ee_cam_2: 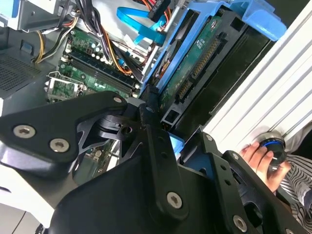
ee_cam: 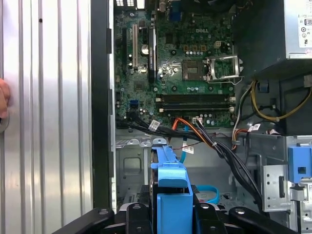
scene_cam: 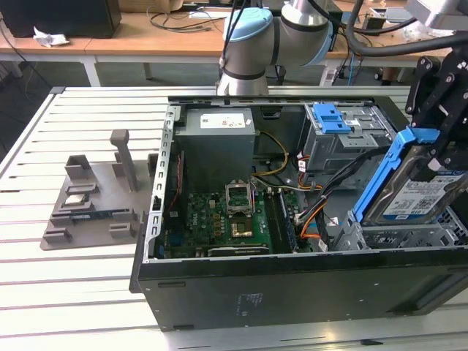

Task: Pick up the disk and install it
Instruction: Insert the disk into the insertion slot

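Fingers (scene_cam: 439,150) clamp the disk (scene_cam: 413,191).

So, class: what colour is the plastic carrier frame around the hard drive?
Blue. The carrier frame around the hard drive shows best in the exterior view.

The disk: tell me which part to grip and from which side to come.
Grip the disk across its flat faces at the raised end, coming from above. It stands tilted on edge over the drive bay, blue carrier frame along its edge, so the upper end is probably the free part. The end effector already holds it there.
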Robot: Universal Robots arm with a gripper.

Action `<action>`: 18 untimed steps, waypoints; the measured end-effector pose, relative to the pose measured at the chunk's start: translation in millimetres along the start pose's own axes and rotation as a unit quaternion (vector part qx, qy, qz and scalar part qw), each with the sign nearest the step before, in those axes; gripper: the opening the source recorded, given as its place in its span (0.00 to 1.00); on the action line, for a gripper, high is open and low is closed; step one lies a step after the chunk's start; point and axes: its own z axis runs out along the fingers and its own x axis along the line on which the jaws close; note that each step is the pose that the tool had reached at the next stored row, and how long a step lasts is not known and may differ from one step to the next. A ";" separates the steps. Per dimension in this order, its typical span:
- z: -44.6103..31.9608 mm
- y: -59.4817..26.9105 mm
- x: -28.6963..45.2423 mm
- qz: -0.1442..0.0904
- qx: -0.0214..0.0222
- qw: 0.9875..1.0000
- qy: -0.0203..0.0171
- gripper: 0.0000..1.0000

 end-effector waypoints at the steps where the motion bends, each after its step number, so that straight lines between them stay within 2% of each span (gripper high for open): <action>1: 1.9 -0.1 0.0 0.000 0.000 1.000 0.000 0.36; 11: 18.7 -0.9 0.6 0.000 0.000 1.000 0.000 0.36; 18: 23.5 -1.1 0.7 0.000 0.000 1.000 0.000 0.36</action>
